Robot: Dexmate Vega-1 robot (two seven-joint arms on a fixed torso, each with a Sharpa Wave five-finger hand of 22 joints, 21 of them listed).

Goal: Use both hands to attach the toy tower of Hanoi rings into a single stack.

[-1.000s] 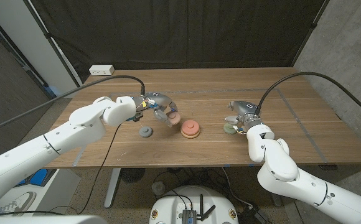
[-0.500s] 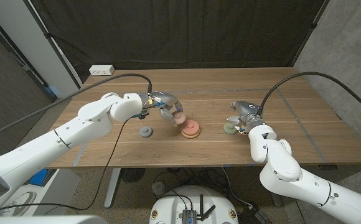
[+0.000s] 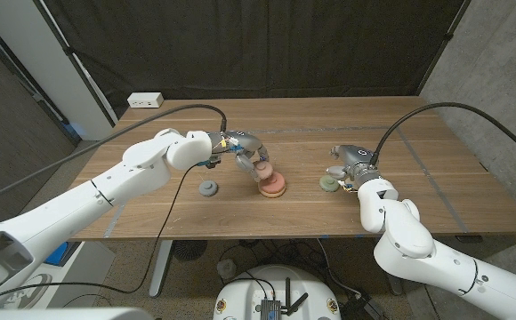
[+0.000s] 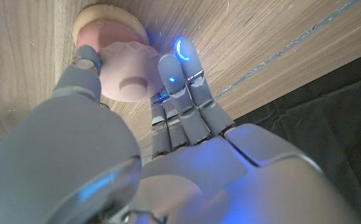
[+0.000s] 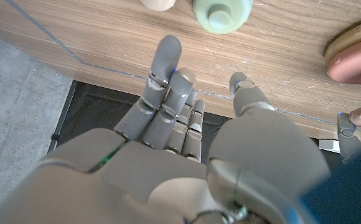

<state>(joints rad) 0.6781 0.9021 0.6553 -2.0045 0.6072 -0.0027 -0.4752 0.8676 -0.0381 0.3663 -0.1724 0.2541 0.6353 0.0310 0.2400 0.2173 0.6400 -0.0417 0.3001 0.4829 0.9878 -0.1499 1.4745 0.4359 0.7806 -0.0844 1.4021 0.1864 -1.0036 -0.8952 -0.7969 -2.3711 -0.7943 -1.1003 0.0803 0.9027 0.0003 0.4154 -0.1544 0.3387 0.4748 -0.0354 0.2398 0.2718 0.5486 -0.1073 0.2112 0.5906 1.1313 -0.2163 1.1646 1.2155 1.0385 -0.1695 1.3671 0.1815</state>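
Note:
My left hand (image 3: 247,155) pinches a small pink ring (image 3: 260,169) between thumb and fingers, right over the stack (image 3: 271,186), a salmon ring on a tan base ring. In the left wrist view the pink ring (image 4: 127,67) hangs close above the tan base ring (image 4: 106,14). A grey ring (image 3: 208,188) lies alone to the left of the stack. My right hand (image 3: 350,165) stands just behind a pale green ring (image 3: 328,182), fingers apart and holding nothing. The right wrist view shows the green ring (image 5: 223,12) beside a beige ring (image 5: 158,3), beyond my fingertips (image 5: 168,50).
A white power strip (image 3: 146,100) sits at the table's far left corner. Black curtains hang behind the wooden table (image 3: 436,169). Black cables run from both arms over the tabletop.
My left hand has carried the pink ring to the right, from beside the grey ring to just over the stack. The right hand has barely moved.

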